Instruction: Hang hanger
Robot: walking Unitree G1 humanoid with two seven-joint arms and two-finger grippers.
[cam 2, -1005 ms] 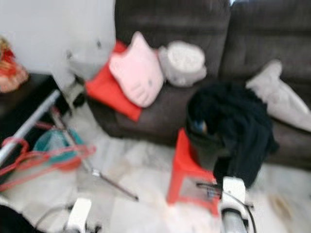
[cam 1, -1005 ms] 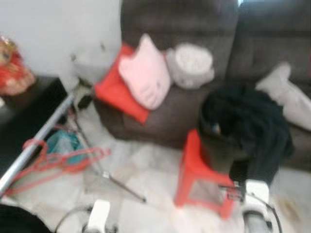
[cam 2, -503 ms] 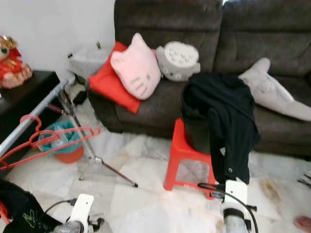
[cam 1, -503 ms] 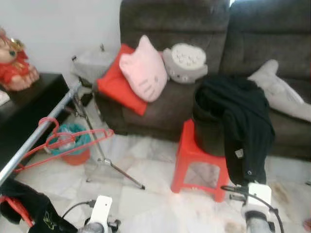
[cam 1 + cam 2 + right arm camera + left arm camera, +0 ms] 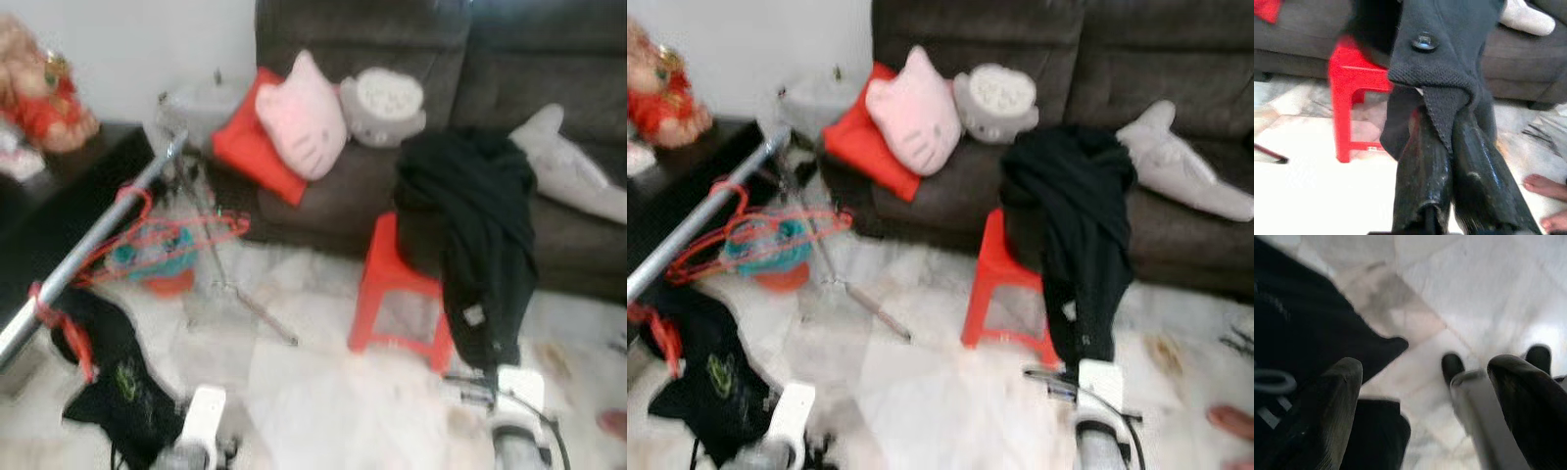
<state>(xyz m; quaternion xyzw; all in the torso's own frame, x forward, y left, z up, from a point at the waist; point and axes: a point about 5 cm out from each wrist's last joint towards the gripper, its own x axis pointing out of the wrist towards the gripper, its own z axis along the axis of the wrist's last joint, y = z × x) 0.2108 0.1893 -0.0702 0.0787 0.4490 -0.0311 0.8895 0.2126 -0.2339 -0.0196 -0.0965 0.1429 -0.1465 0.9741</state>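
A metal rail [image 5: 98,240] slants along the left. A bare red hanger hangs on it, and lower down a black garment [image 5: 113,372] hangs from a red hanger [image 5: 59,323]. Another black garment [image 5: 480,225] is draped over a dark bucket on a red stool [image 5: 392,304]. My right gripper [image 5: 1449,127] sits just under this garment's hem, shut, with a corner of the cloth [image 5: 1440,93] wedged between its fingers. My left gripper [image 5: 1427,367] is open above the pale floor, beside the hanging black garment [image 5: 1298,342].
A dark sofa [image 5: 588,59] with a pink cat pillow [image 5: 302,117], a red cushion and soft toys fills the back. A teal and orange basket [image 5: 157,259] stands under the rail. A black cabinet [image 5: 59,186] is at left. A person's bare foot [image 5: 1542,186] is near my right.
The whole picture has shifted and blurred, so the camera moved. More of the black garment on the rail shows at lower left. Both arms keep their places in view.
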